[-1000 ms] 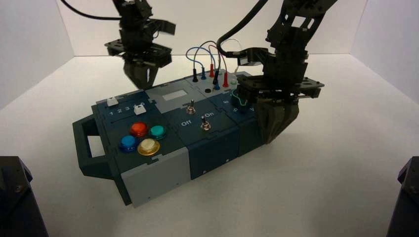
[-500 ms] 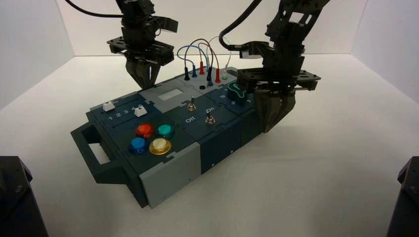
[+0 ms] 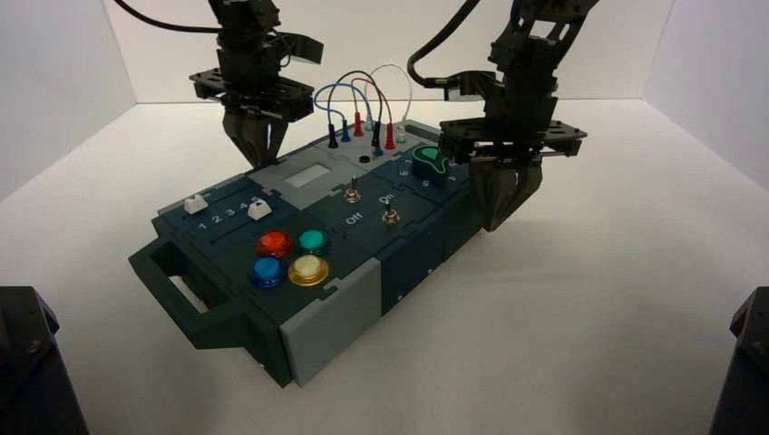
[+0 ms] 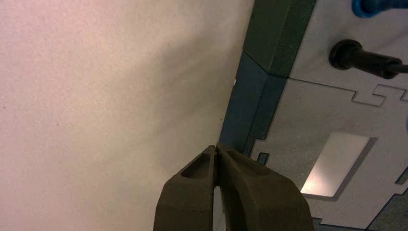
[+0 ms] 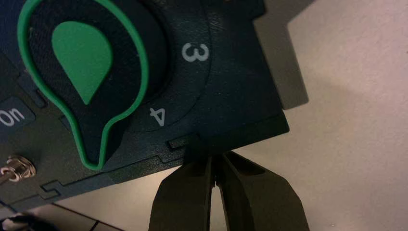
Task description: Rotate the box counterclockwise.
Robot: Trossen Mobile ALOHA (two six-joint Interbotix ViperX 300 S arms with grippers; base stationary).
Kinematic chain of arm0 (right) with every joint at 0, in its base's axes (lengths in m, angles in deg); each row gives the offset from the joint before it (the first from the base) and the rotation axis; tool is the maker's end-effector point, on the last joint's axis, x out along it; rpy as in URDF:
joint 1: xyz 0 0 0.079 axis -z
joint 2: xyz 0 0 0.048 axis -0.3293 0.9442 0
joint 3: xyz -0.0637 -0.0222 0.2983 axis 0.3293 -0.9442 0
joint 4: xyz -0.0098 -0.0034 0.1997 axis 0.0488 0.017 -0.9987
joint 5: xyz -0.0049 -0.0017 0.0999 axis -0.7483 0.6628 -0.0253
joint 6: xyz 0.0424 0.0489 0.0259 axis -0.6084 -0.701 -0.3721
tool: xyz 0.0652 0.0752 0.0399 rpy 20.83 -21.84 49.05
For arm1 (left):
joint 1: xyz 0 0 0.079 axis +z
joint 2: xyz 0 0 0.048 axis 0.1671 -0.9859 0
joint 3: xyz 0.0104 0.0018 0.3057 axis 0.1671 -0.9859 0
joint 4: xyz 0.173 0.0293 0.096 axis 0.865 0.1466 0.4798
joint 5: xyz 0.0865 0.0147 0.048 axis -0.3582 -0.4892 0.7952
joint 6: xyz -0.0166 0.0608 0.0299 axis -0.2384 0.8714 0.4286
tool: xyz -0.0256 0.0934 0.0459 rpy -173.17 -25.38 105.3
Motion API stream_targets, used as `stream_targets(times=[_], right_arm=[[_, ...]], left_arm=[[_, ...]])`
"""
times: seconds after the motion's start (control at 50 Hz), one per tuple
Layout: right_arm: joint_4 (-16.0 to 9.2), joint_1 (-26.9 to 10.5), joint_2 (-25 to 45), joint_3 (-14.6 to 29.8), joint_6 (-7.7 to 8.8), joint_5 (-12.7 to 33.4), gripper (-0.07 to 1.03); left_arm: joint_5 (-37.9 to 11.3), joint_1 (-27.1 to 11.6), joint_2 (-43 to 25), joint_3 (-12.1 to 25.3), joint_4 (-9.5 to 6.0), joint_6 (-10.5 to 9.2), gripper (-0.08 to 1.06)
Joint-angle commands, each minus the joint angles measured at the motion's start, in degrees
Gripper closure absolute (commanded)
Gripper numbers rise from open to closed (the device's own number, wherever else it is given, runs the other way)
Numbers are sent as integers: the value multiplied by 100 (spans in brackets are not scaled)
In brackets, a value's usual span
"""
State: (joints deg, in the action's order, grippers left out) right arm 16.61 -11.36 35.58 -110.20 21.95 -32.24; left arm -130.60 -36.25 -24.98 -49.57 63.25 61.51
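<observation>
While left claw [image 3: 258, 161], shut, points down at box's [image 3: 363, 222] far edge, right claw [image 3: 494, 225], shut, flanks near side.

R gripper [image 5: 215, 155] shut at box [image 5: 235, 103] edge, nr green-outlined knob [image 5: 86, 57].

Box panels [image 3: 245, 237]: matt dark blue and grey, plastic-looking, fine rough grain, jigsaw-type seams.
Side handle [image 3: 195, 299]: matt dark plastic look, same as panels.
Buttons [image 3: 275, 244]: red, green, blue, yellow-rimmed white; glossy, translucent plastic look.
Toggle switches [image 3: 390, 214]: shiny bare metal, threaded collars.
Dial [image 5: 84, 57]: matt dark body, smooth green plastic-looking outline and teardrop inlay.
Slider caps [image 3: 259, 209]: white, smooth plastic look.
Black plug [image 4: 368, 60]: smooth plastic look, slight sheen.
Wires [image 3: 367, 74]: smooth, flexible, plastic-coated look.
Window [image 4: 333, 164]: pale, smooth, reflective sheen.
Fingers [image 4: 264, 192]: dark, matt, plastic look.
Surface [image 3: 544, 317]: pale, matt, faint grain and specks.
</observation>
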Motion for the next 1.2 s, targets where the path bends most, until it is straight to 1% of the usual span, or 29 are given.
stream_targets(times=[0.02,0.36,0.62,0.92,1.02,1.08,1.2], right_arm=[[-26,18,-18,562,-97,-202,98],[-18,9,158,853,-88,-176,98],[62,9,352,1178,-97,-123,98],[105,9,431,1459,-88,9,98],[158,18,475,1670,-97,123,98],[202,9,545,1802,-88,167,98],[202,9,615,1881,-97,202,98]], left_arm=[[-123,-870,44,-114,-167,-9,101],[-202,-1028,70,-88,-176,-9,101],[-255,-1081,141,-44,-176,18,101],[-290,-1151,176,-35,-176,18,101],[-343,-1257,185,18,-176,18,101],[-360,-1327,185,53,-220,18,101],[-369,-1354,176,53,-229,18,101]])
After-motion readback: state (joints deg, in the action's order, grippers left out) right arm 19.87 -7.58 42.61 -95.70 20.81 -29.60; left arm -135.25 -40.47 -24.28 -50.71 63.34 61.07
